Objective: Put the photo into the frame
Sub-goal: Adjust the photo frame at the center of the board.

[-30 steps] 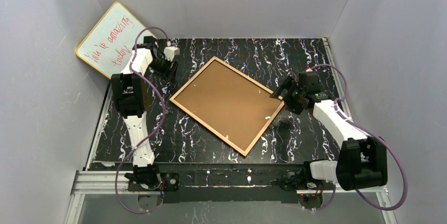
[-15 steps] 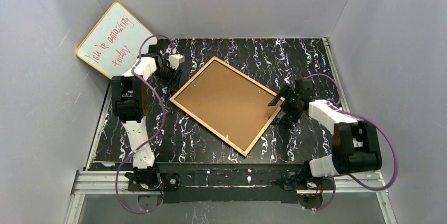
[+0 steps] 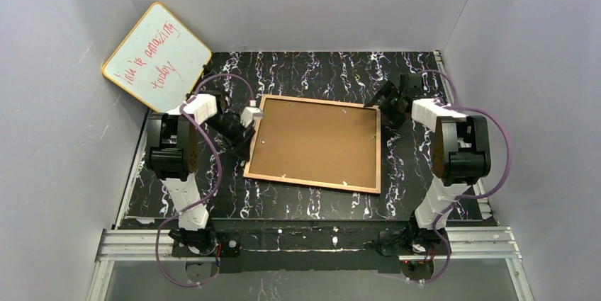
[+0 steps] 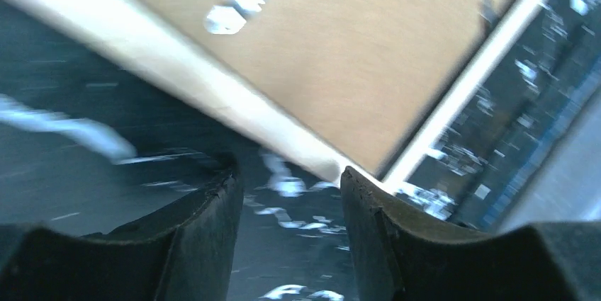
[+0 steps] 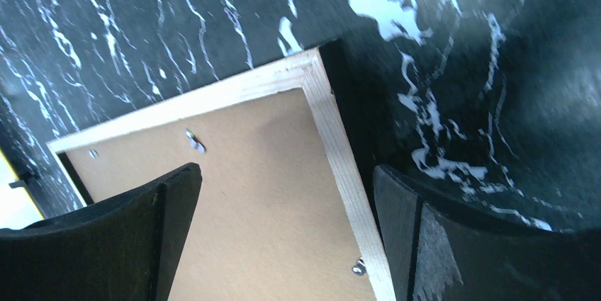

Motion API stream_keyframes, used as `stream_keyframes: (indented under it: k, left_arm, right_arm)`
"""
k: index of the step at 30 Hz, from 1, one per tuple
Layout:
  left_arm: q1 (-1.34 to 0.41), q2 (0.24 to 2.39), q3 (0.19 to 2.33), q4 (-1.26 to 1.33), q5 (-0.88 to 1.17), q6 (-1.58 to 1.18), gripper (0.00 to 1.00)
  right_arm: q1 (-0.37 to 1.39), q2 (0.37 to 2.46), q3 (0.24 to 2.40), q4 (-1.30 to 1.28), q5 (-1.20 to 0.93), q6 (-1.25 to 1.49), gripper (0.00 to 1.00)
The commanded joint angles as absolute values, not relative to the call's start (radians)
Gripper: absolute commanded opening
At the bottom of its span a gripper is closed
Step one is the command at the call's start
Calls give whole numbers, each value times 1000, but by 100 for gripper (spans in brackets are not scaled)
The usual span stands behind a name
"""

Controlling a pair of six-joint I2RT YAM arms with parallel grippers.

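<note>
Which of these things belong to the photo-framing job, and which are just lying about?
Job: the frame, lying face down; the brown backing panel in it; the left hand and right hand near its corners. The photo is not in view.
Lying about: the whiteboard leaning at the far left.

Whiteboard: yellow-edged, red handwriting, tilted on one corner against the left wall at the table's far left. Table: black top with white marbling. Brown hardboard panel: flat, mid-table, small metal tabs along its edges. Aluminium rail: runs along the near edge. Grey walls on three sides.
</note>
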State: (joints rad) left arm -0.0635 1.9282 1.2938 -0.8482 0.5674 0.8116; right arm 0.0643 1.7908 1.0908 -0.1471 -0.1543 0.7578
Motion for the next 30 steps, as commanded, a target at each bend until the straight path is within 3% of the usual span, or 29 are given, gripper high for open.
stream_keyframes:
  k: [1, 6, 13, 19, 30]
  left_arm:
    - [-113, 1914, 1189, -1094, 658, 927, 52]
    - [-81, 1887, 1278, -1203, 717, 939, 54]
    - [-2, 1975, 1413, -978, 788, 593, 51]
    - [-2, 2112, 1449, -892, 892, 457, 46]
    - [-12, 2117, 1382, -805, 801, 414, 24]
  right_arm:
    - [66, 1820, 1204, -163, -168, 774, 99]
    - [64, 1746, 1225, -210, -24, 761, 99]
    - [117, 1597, 1157, -161, -43, 821, 95]
    - [377, 1606, 1127, -93, -137, 908, 93]
    - [713, 1830, 1209, 79, -261, 1069, 89]
